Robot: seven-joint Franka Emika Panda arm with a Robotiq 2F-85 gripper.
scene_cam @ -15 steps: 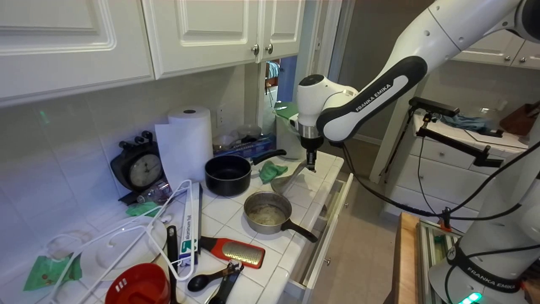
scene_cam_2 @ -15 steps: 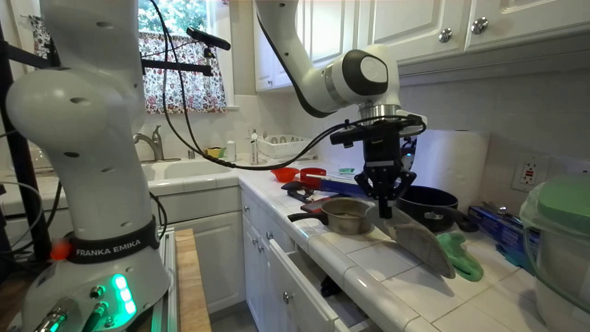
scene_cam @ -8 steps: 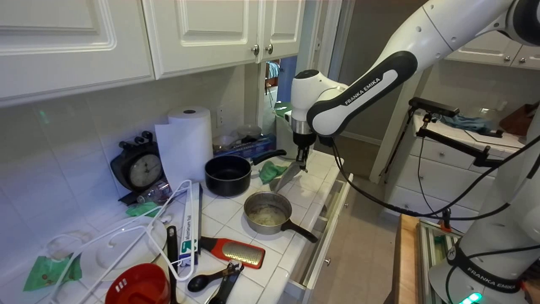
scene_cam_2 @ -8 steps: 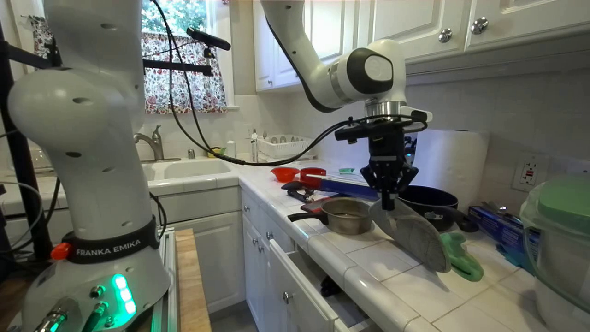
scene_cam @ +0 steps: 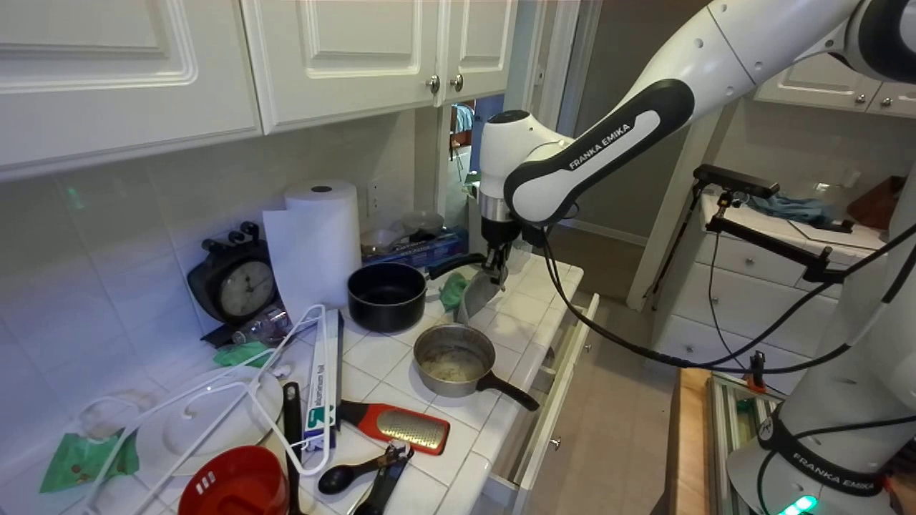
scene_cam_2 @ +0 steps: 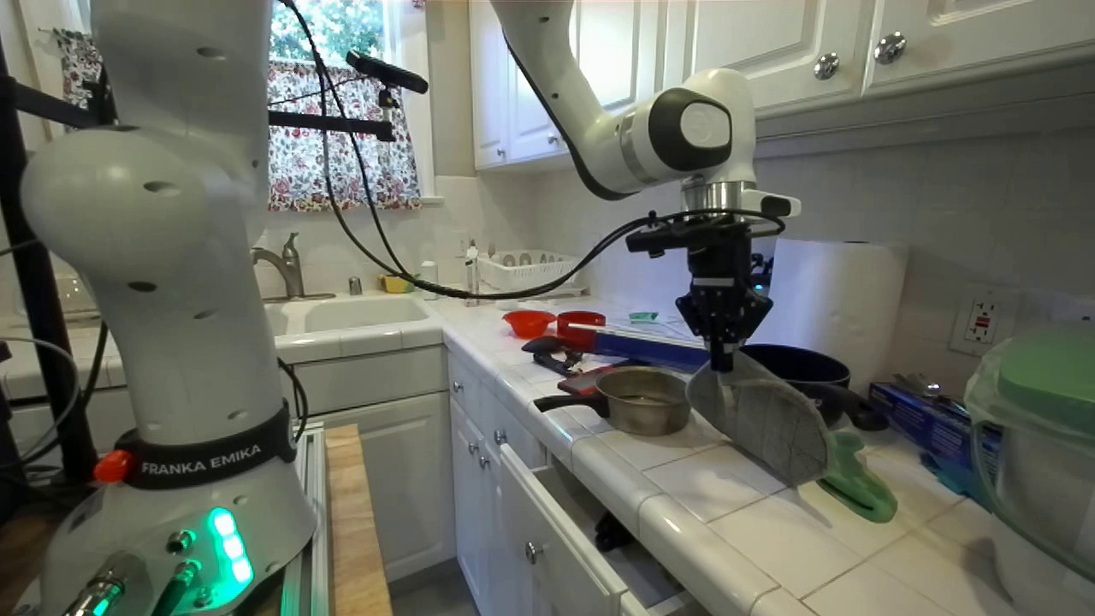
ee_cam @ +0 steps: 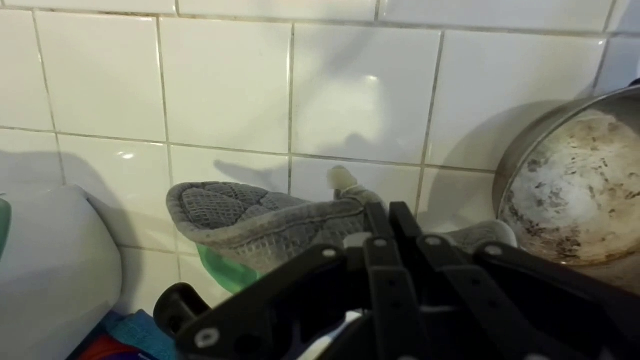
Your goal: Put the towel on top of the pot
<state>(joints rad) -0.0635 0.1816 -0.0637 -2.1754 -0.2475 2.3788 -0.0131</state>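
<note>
The towel, a pale grey limp cloth with quilted stitching, hangs from my gripper in both exterior views (scene_cam: 479,295) (scene_cam_2: 774,428) and the wrist view (ee_cam: 295,227). My gripper (scene_cam_2: 724,364) is shut on its upper edge; its fingertips (ee_cam: 392,215) are nearly together. The gripper also shows in an exterior view (scene_cam: 497,275). The towel hangs tilted, its low end close to the counter; I cannot tell whether it touches. The silver pot (scene_cam: 452,361) stands upright beside the towel, its inside uncovered (ee_cam: 575,190). It also shows in an exterior view (scene_cam_2: 646,402).
A black pot (scene_cam: 386,297) stands behind, near the paper-towel roll (scene_cam: 325,243). A mint-green scrap (scene_cam_2: 855,479) lies beside the towel. A green-lidded bucket (scene_cam_2: 1044,445) stands at the counter end. A red grater (scene_cam: 408,428) lies near the silver pot. A drawer (scene_cam_2: 556,530) hangs open below.
My gripper has risen and moved farther over the counter, toward the wall side. The towel has come up with it and its low end has lifted. The silver pot has not moved.
</note>
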